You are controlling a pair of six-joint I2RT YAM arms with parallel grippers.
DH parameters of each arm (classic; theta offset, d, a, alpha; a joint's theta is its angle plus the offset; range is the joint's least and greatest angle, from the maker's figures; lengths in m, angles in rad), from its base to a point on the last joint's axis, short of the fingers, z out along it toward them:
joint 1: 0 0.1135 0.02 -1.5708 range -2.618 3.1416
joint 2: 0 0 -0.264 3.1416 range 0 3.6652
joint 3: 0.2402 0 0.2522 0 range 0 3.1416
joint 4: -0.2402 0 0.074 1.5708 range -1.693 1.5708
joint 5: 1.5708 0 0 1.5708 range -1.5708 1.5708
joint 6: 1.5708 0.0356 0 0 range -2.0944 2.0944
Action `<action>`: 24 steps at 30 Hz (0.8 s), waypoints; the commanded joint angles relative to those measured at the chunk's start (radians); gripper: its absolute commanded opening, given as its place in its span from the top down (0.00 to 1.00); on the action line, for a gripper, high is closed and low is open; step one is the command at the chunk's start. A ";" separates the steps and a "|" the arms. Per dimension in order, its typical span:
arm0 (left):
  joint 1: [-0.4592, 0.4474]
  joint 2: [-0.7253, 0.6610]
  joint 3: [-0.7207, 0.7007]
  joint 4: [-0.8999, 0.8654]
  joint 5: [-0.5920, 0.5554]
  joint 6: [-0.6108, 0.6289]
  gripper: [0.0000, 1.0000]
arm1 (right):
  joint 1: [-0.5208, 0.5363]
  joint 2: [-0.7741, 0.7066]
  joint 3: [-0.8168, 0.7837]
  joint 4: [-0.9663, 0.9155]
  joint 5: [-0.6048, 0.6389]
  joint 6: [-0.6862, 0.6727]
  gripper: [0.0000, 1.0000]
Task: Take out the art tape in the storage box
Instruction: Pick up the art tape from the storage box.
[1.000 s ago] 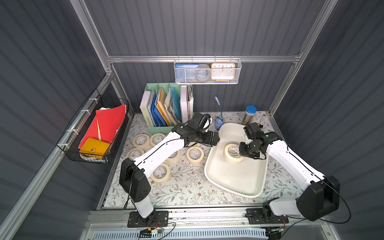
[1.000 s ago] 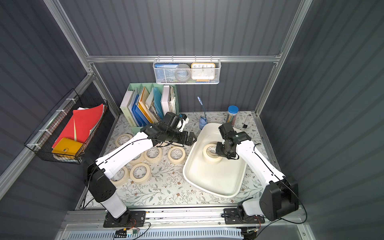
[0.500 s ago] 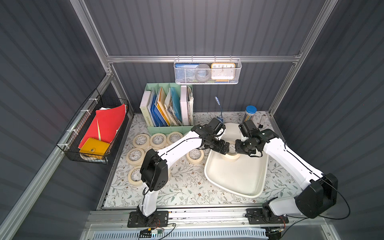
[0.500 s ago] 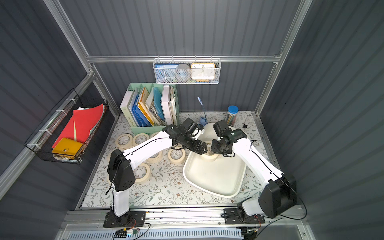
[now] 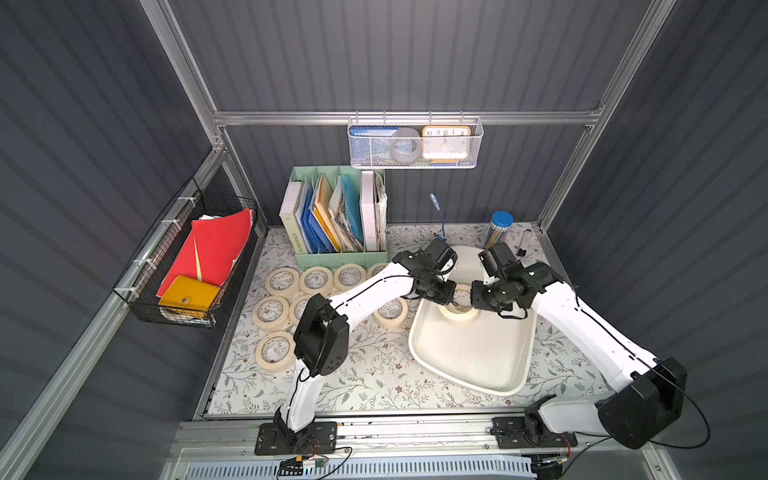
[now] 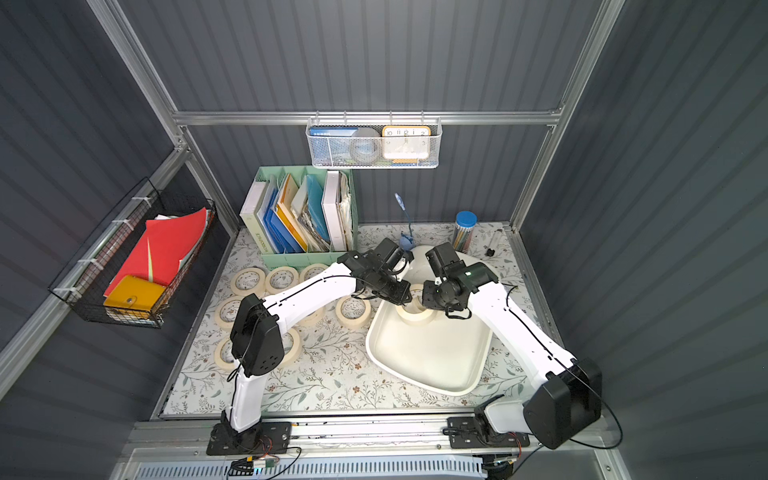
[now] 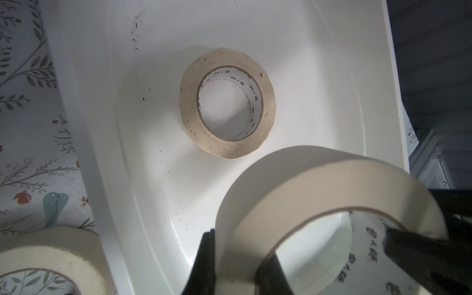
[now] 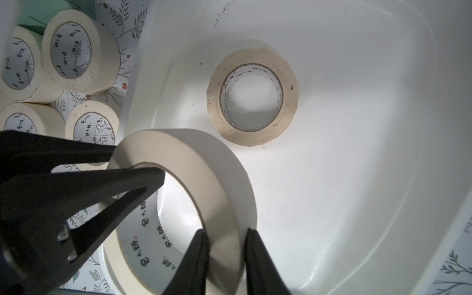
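The white storage box (image 5: pixel 478 365) (image 6: pixel 436 361) lies at the right of the floral mat. Over its far end hangs one cream art tape roll (image 5: pixel 462 292) (image 7: pixel 319 184) (image 8: pixel 204 163), gripped from both sides. My left gripper (image 5: pixel 446 293) (image 7: pixel 237 268) is shut on its wall, one finger inside the ring and one outside. Opposite it, my right gripper (image 5: pixel 476 297) (image 8: pixel 226 255) is shut on the wall in the same way. Beneath it a second roll (image 7: pixel 187 107) (image 8: pixel 288 84) lies flat on the box floor.
Several more rolls (image 5: pixel 270 326) (image 8: pixel 102 61) lie on the mat left of the box. A mint-green file organizer (image 5: pixel 336 216) stands at the back, with a white mesh basket (image 5: pixel 415 149) above it. A black wire basket (image 5: pixel 187 266) hangs left. A blue-capped tube (image 5: pixel 498 228) stands behind the box.
My left arm swung right from the mat to the box and its gripper shut on the roll. My right gripper lifted that roll off the one below.
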 commanded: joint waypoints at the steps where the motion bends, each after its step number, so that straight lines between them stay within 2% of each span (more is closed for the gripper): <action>1: 0.015 -0.016 -0.001 -0.010 0.029 0.018 1.00 | -0.007 -0.024 0.002 0.011 -0.020 -0.011 0.99; 6: 0.018 -0.034 -0.020 -0.001 0.003 0.005 1.00 | -0.006 -0.045 0.019 0.013 -0.009 -0.009 0.75; 10: 0.029 -0.050 -0.036 -0.005 -0.021 0.006 1.00 | -0.006 -0.090 0.033 0.002 0.045 -0.006 0.64; 13: 0.051 -0.087 -0.078 0.009 -0.036 0.007 1.00 | -0.006 -0.177 0.038 0.005 0.134 0.013 0.63; 15: 0.068 -0.120 -0.116 0.023 -0.037 0.009 1.00 | -0.009 -0.252 0.014 0.052 0.187 0.017 0.55; 17: 0.088 -0.157 -0.154 0.031 -0.045 0.012 1.00 | -0.024 -0.298 0.008 0.060 0.215 0.018 0.51; 24: 0.160 -0.346 -0.298 0.022 -0.122 0.012 1.00 | -0.049 -0.282 -0.021 0.018 0.210 0.017 0.49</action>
